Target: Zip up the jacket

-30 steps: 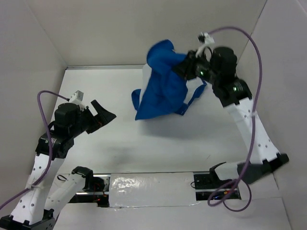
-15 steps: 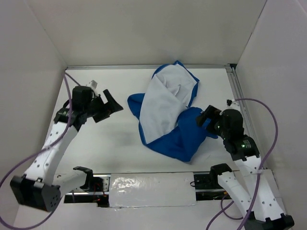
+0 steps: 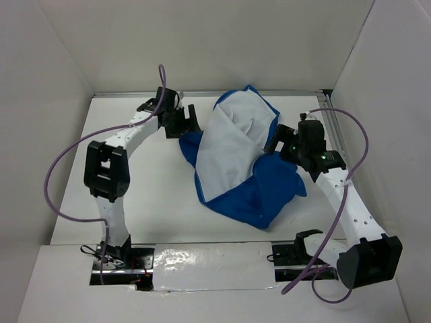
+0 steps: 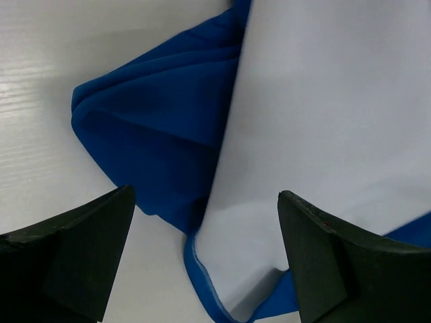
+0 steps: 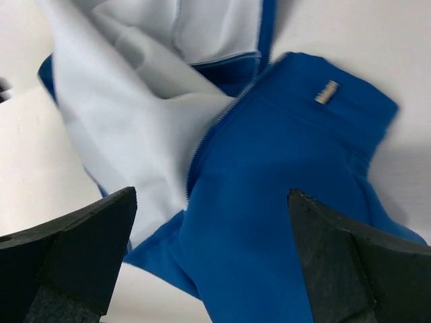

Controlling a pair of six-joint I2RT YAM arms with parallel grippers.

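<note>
The blue jacket (image 3: 266, 192) lies crumpled on the table at centre right, its white lining (image 3: 225, 151) turned up. My left gripper (image 3: 188, 123) is open at the jacket's upper left edge, above a blue fold (image 4: 155, 134) and the lining (image 4: 323, 101). On the other side my right gripper (image 3: 276, 142) is open over the jacket's right part, with nothing between its fingers. In the right wrist view blue fabric (image 5: 283, 222) fills the gap, a zipper edge (image 5: 202, 145) runs beside the lining (image 5: 128, 114), and a small metal piece (image 5: 326, 92) sits on the blue cloth.
White walls enclose the table (image 3: 141, 202) on three sides. A metal rail (image 3: 331, 128) runs along the right edge. A taped strip (image 3: 209, 259) and the arm bases lie at the near edge. Purple cables loop from both arms.
The right gripper let go of the jacket, which dropped from the air onto the table with its lining up. Both arms then moved in to the jacket's sides, the left one reaching far back.
</note>
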